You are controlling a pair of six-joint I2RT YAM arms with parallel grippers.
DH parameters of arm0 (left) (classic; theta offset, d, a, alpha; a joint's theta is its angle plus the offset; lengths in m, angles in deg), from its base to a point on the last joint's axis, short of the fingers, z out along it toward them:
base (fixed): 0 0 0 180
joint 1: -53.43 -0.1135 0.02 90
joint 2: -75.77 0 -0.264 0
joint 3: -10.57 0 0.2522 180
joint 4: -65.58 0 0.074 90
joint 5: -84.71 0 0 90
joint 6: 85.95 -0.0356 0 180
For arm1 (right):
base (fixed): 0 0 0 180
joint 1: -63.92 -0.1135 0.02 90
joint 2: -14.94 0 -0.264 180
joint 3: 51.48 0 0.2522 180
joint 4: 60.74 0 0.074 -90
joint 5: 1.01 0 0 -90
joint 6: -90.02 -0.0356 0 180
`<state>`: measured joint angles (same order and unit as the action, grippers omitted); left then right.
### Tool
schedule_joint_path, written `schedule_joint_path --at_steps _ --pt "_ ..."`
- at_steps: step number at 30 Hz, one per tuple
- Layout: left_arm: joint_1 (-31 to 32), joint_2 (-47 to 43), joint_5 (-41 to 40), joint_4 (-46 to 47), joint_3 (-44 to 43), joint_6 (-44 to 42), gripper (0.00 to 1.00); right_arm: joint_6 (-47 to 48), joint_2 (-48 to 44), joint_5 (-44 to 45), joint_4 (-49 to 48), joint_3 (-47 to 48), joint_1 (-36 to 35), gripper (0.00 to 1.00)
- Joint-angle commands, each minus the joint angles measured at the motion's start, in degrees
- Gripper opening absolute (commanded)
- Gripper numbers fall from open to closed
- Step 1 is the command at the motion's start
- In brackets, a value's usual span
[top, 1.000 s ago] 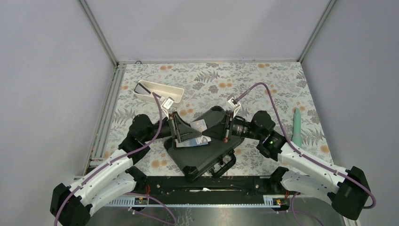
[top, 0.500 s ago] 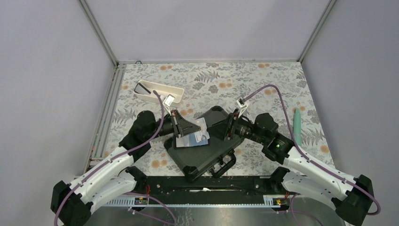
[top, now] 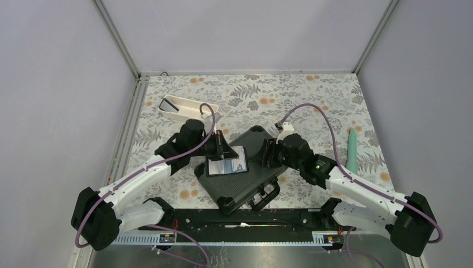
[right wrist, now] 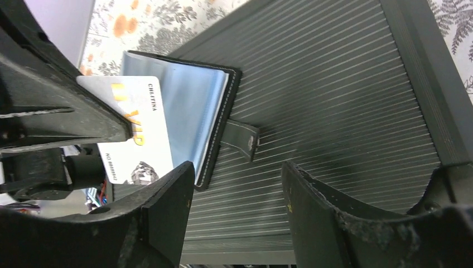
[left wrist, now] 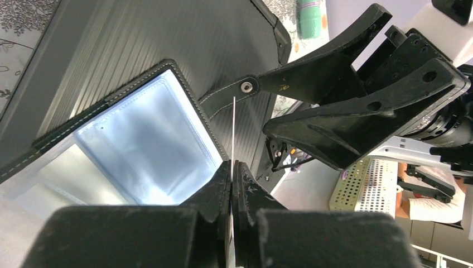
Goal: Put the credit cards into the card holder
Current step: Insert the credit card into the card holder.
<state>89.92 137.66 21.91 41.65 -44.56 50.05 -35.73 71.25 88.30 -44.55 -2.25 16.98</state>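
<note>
Tabletop: floral cloth [top: 312,95] under both arms, as we see from above.
Hard case [top: 240,192]: black, ribbed, lying flat mid-table; it bears the card holder [left wrist: 139,139].
White tray [top: 195,106]: far left, well apart; something dark lies inside.
Right gripper [right wrist: 239,167]: jaws wide apart, holding nothing, over the case beside the snap tab [right wrist: 241,139].
Left gripper [left wrist: 231,167]: pinching one credit card [right wrist: 136,131] on edge.
Holder: open, pockets up; the card overlaps one page, and we cannot tell whether it touches.
Step, as we judge: tilt the card shallow, meet a pocket's mouth squarely, and let the right gripper pin the holder against sliding.
</note>
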Motion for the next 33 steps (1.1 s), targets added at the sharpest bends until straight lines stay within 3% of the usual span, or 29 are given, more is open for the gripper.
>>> schedule_joint_path --at_steps 1,8,21,28,33 --pt "-0.60 1.05 -0.27 -2.27 -4.10 -2.18 0.00 1.94 2.13 2.36 0.07 3.17 -0.26 0.66" --pt "-4.35 1.67 3.37 -2.86 -3.35 -2.36 0.00 2.78 5.56 2.20 -1.87 3.54 -0.28 0.59" --pt "-8.86 2.51 6.84 -9.53 -4.36 -7.68 0.00 1.53 9.19 8.49 -1.84 3.72 -0.26 0.32" --pt "-11.38 1.49 7.47 -10.50 -3.47 -8.32 0.00 1.65 9.74 8.69 -1.86 3.42 -0.26 0.00" --pt "-12.70 1.86 9.26 -11.22 -3.00 -8.92 0.00 1.73 9.74 8.86 -1.90 3.34 -0.26 0.00"
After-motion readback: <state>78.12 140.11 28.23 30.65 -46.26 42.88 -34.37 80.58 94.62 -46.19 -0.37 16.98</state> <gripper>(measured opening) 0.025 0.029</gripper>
